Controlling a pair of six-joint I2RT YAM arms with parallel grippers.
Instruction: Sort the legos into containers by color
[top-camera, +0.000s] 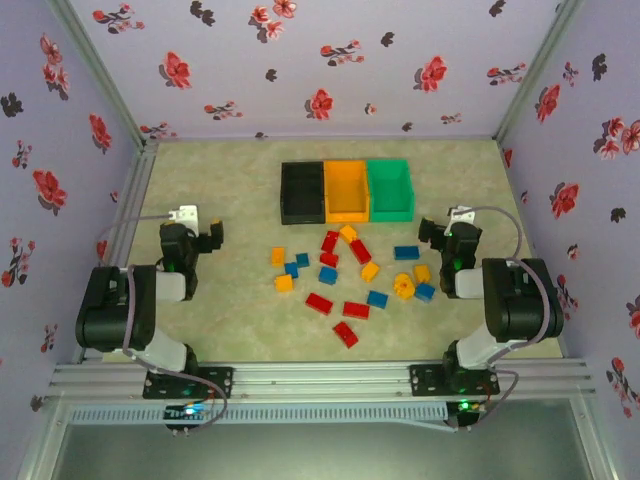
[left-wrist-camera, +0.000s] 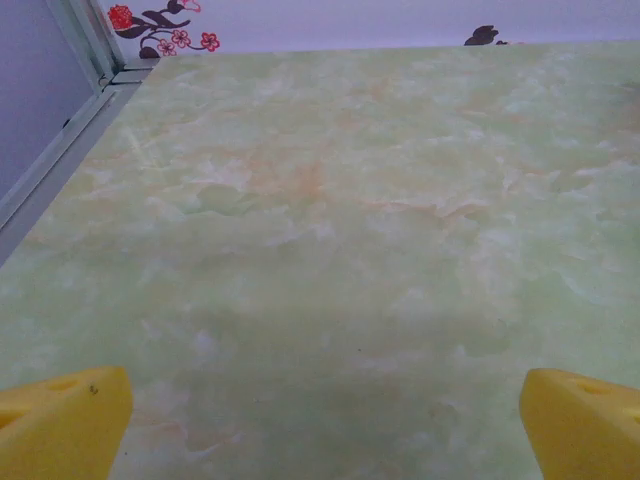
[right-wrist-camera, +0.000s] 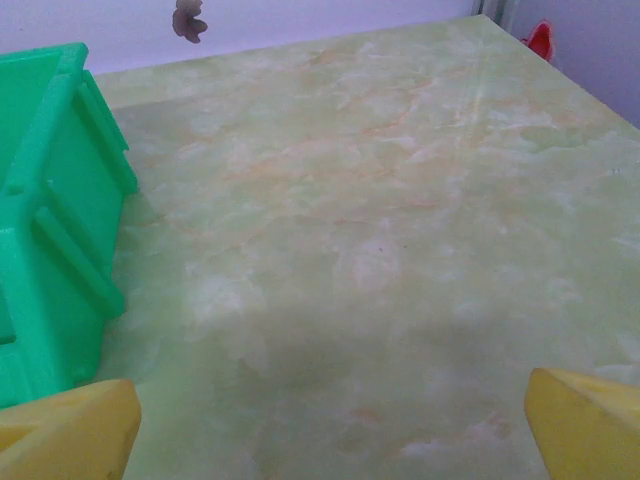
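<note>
Bricks (top-camera: 355, 309) lie loose before our black bin (top-camera: 301, 212), orange bin (top-camera: 347, 213) and green bin (top-camera: 391, 211); left gripper (top-camera: 212, 236) and right gripper (top-camera: 432, 236) flank them, jaws wide open, ready to sort.

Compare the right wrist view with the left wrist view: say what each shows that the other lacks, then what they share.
Right wrist, not left: the green bin at the picture's left edge. Left wrist, not right: the metal frame rail along the table's left edge. Shared: the marbled tabletop, the floral wall beyond it, and yellow fingers spread wide with nothing between them, on the left gripper and the right gripper.
</note>
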